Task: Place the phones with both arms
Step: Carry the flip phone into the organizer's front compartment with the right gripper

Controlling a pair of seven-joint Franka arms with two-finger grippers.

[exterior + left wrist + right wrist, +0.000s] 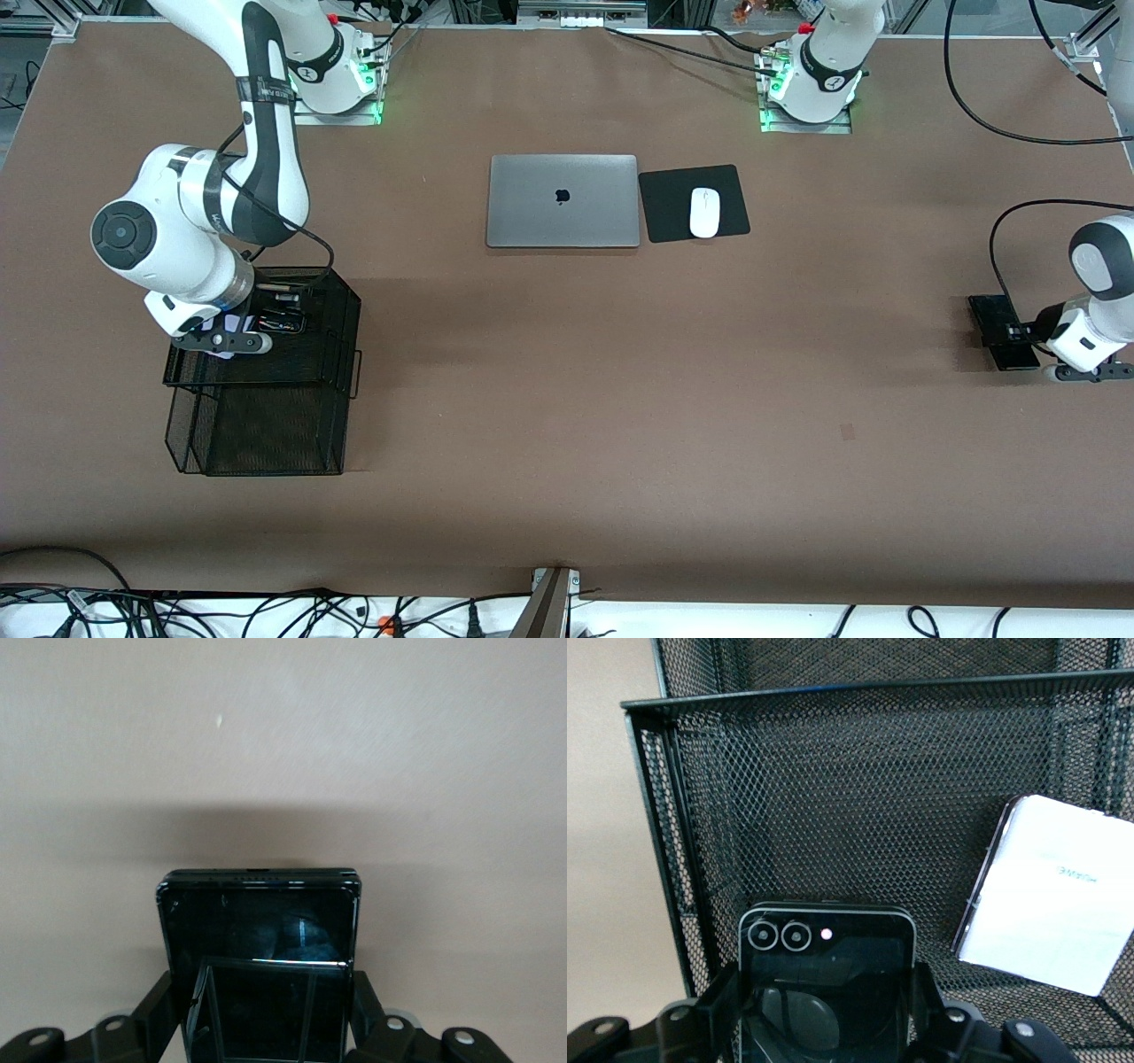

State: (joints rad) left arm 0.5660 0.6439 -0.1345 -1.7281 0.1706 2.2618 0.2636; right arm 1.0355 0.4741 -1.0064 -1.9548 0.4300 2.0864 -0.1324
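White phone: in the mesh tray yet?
In. The white phone lies on the mesh tray's floor, beside the right gripper's black phone.

The table (pixel 567 399) is matt brown, kind of felt-like. The laptop (pixel 563 201) at top centre is brushed silver metal, the mouse (pixel 704 213) glossy white plastic on a matt black pad (pixel 664 208). The tray (pixel 833 771) is black wire mesh. Both dark phones (pixel 259 966) (pixel 824 992) are glossy and mirror-like; the pale one (pixel 1050 895) looks smooth, satin.
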